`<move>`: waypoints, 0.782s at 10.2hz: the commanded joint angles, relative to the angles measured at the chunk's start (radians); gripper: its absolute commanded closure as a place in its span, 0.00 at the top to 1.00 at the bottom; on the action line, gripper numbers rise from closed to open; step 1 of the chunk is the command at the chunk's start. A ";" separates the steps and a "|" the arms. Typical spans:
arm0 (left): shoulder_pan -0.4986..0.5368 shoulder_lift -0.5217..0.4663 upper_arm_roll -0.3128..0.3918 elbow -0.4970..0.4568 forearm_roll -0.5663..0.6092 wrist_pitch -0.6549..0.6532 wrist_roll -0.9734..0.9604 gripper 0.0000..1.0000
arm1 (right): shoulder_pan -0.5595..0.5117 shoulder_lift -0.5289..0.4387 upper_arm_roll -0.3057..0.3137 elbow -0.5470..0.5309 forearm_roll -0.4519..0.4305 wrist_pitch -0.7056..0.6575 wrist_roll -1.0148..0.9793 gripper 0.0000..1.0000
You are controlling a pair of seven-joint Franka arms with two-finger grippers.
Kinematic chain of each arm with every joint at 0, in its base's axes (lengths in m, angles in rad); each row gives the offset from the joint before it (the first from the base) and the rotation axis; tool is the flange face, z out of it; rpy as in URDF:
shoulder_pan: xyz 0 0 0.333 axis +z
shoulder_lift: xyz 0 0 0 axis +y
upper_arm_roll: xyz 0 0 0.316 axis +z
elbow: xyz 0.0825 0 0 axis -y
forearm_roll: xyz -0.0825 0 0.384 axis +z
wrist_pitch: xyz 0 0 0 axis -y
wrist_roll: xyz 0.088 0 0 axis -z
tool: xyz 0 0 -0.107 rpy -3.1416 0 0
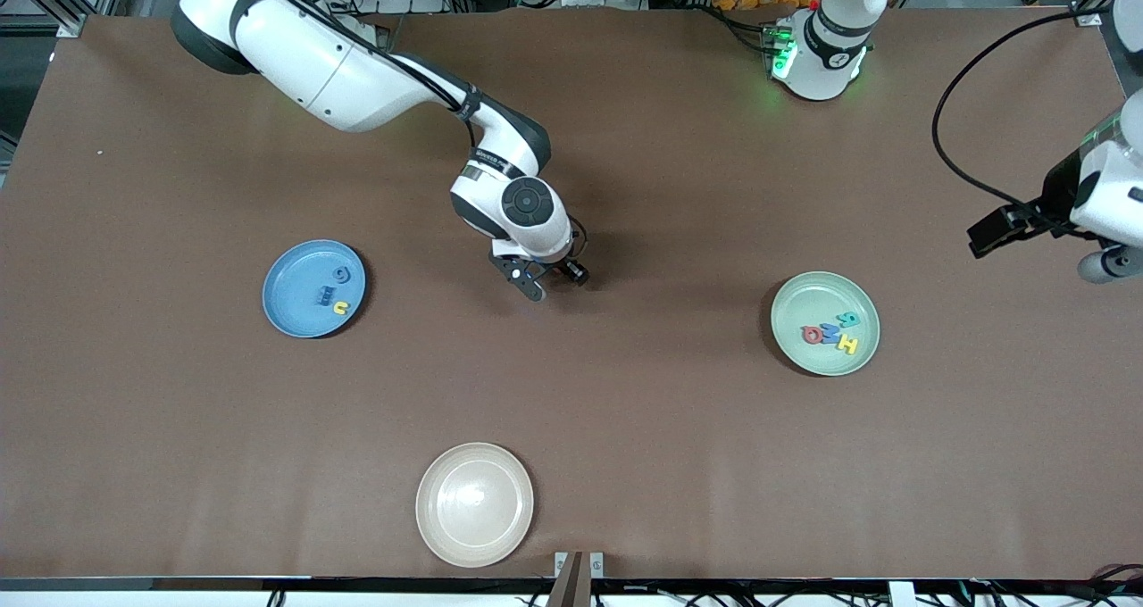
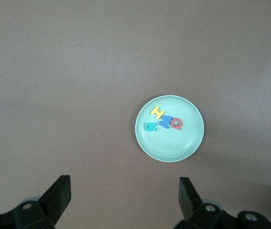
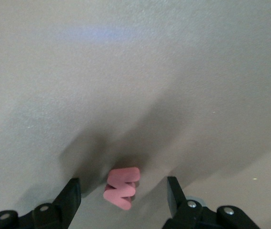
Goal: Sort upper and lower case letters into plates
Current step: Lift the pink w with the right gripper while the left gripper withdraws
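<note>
Right pincer (image 3: 121, 193) (open) astride pink letter (image 3: 122, 188)

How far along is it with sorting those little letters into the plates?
Nearly done. Four letters lie in the mint green plate and three in the light blue plate. The right gripper is open around a pink letter on the table, seemingly the last one out. The left gripper is moving, open. The cream plate holds nothing.
</note>
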 commanded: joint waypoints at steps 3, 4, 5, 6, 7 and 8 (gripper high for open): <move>-0.006 -0.085 0.084 -0.026 -0.122 -0.057 0.147 1.00 | -0.010 0.000 0.004 -0.008 -0.014 -0.033 0.024 0.81; -0.005 -0.093 0.084 -0.031 -0.122 -0.058 0.148 1.00 | -0.010 0.000 0.004 -0.008 -0.015 -0.033 0.024 0.77; -0.006 -0.099 0.084 -0.034 -0.122 -0.058 0.148 1.00 | -0.010 0.000 0.004 -0.008 -0.015 -0.030 0.022 0.70; -0.006 -0.108 0.084 -0.037 -0.123 -0.058 0.148 1.00 | -0.010 0.000 0.002 -0.010 -0.015 -0.024 0.022 0.69; -0.009 -0.119 0.084 -0.048 -0.125 -0.057 0.147 1.00 | -0.010 0.000 0.002 -0.010 -0.017 -0.024 0.022 0.68; -0.020 -0.121 0.084 -0.054 -0.126 -0.055 0.147 1.00 | -0.010 0.000 0.004 -0.010 -0.020 -0.022 0.022 0.66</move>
